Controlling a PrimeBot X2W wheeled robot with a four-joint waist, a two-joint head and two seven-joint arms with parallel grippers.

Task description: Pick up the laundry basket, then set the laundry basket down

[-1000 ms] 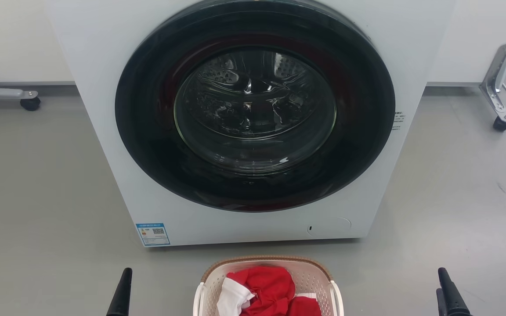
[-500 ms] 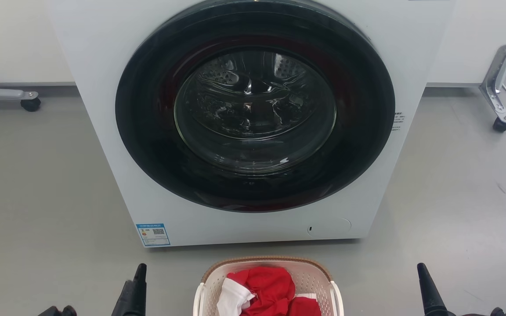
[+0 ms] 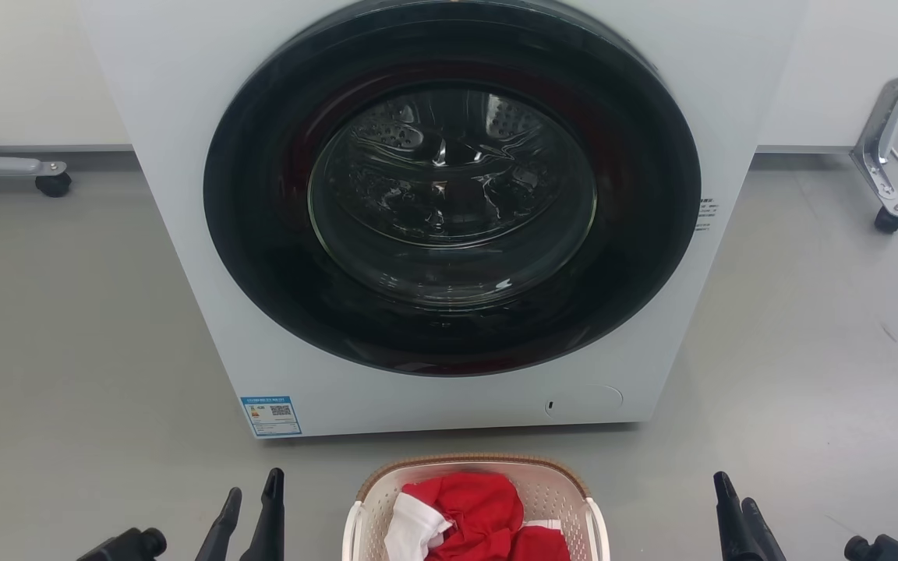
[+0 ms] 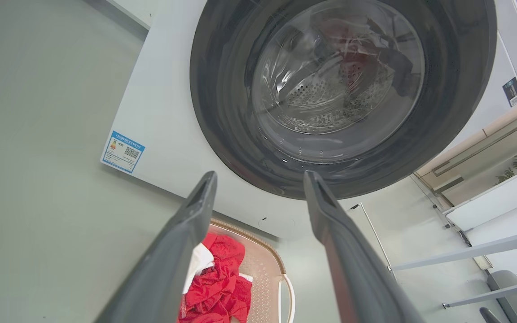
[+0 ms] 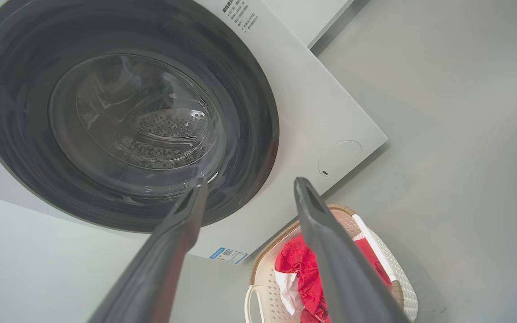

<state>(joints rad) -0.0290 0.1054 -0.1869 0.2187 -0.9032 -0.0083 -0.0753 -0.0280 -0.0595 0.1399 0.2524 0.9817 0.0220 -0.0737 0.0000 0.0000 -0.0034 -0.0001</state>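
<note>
My left gripper (image 3: pixel 255 483) and right gripper (image 3: pixel 733 491) both have their fingers parted, holding nothing, either side of the laundry basket (image 3: pixel 554 491). It sits on the grey floor (image 3: pixel 67 351), red and white clothes (image 3: pixel 472 506) inside, near the white washing machine (image 3: pixel 184 195).

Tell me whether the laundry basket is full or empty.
Partly filled: the laundry basket holds red clothes and a white piece, with bare perforated wall showing beside them.
</note>
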